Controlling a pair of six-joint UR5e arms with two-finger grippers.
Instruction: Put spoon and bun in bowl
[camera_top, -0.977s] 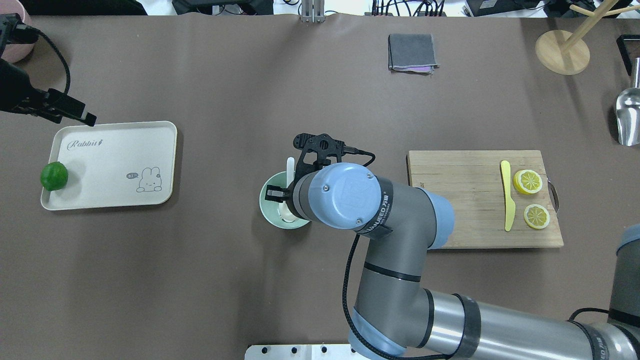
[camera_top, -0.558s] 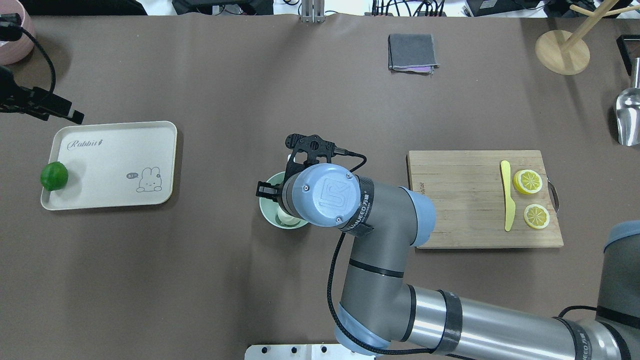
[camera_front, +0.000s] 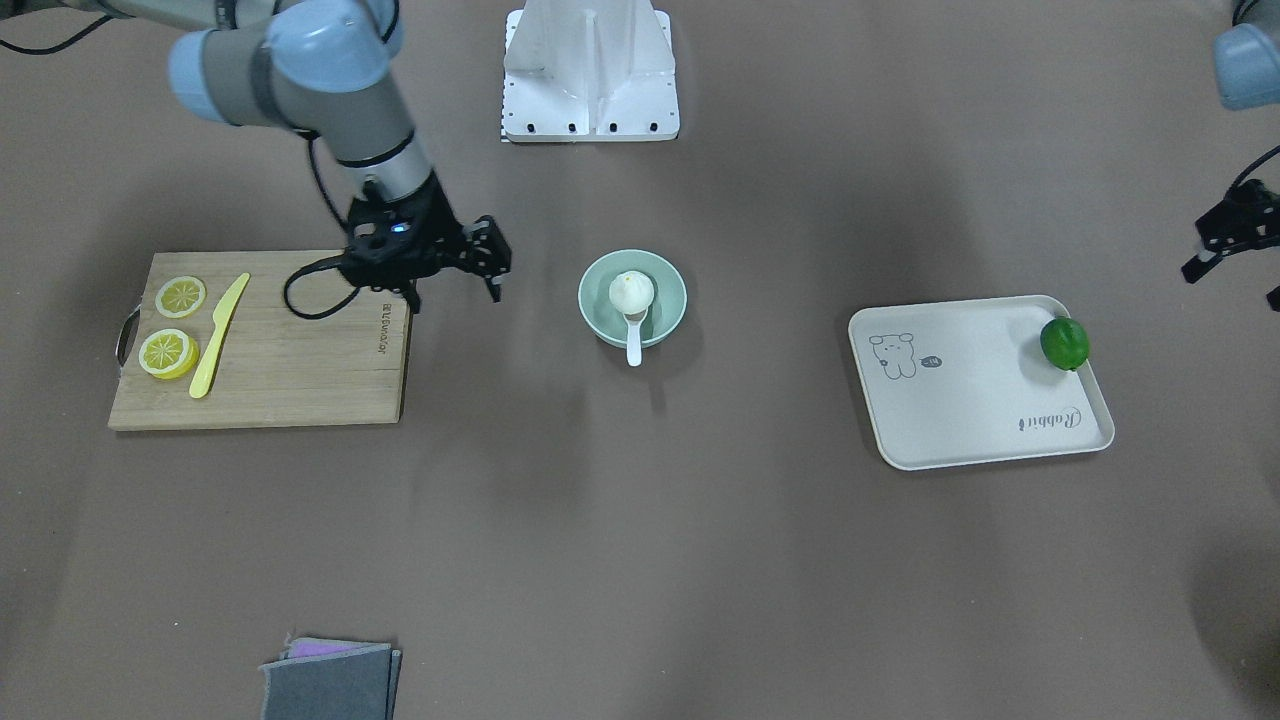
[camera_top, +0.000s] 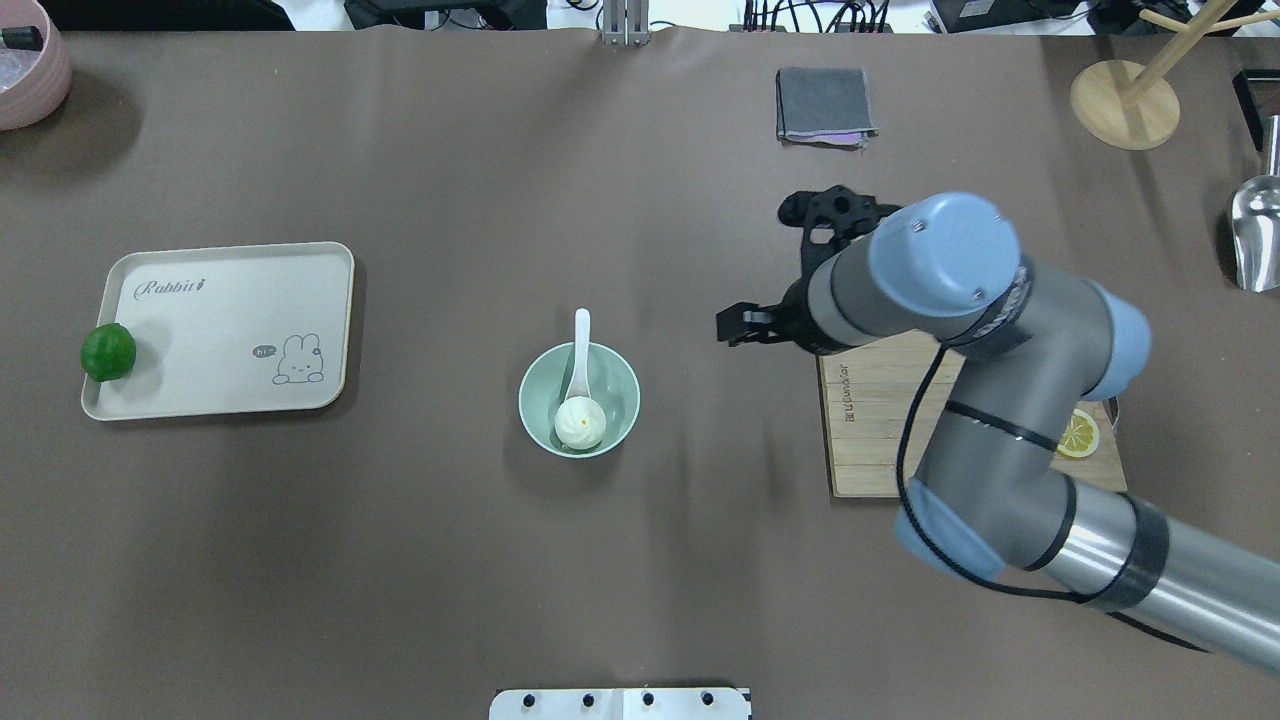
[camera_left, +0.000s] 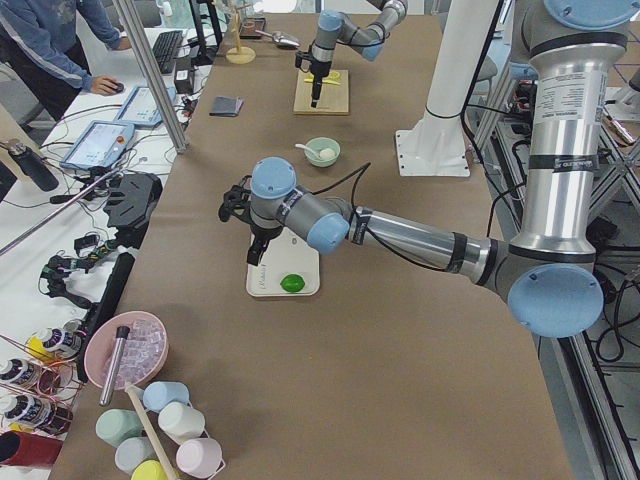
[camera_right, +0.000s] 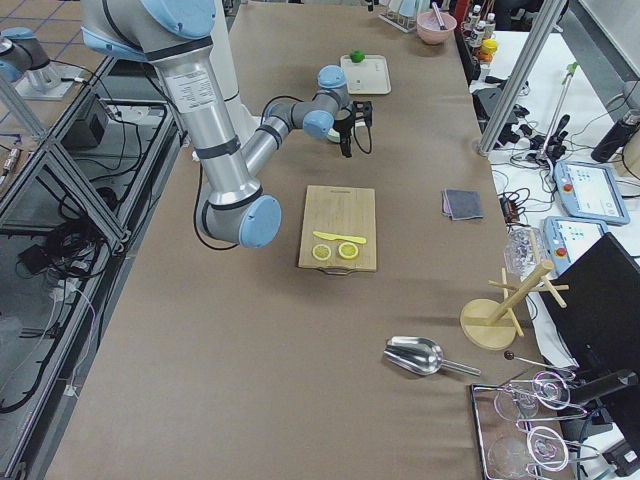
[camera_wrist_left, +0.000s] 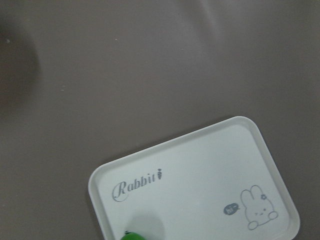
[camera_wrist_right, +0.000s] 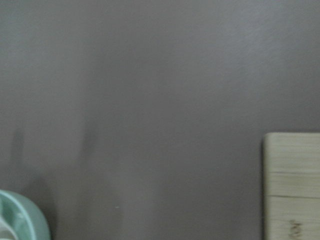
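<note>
The mint-green bowl (camera_top: 612, 378) stands mid-table, also in the front-facing view (camera_front: 666, 283). The white bun (camera_top: 579, 423) lies in it at the near side (camera_front: 631, 290). The white spoon (camera_top: 581, 345) rests with its scoop in the bowl and its handle out over the far rim (camera_front: 634, 345). My right gripper (camera_top: 768, 332) is open and empty, right of the bowl at the cutting board's left edge (camera_front: 455, 290). My left gripper (camera_front: 1232, 285) is open and empty beyond the tray's outer end, outside the overhead view.
A cream rabbit tray (camera_top: 240, 262) holds a green lime (camera_top: 108, 352) at the left. The cutting board (camera_top: 870, 440) carries lemon slices (camera_front: 170, 352) and a yellow knife (camera_front: 218, 335). A grey cloth (camera_top: 824, 103), wooden stand (camera_top: 1124, 103), metal scoop (camera_top: 1256, 235) and pink bowl (camera_top: 30, 75) sit along the far edge.
My right arm has drawn away from over the bowl to the right, and the spoon and bun now show in the bowl. My left arm has moved left, out of the overhead view.
</note>
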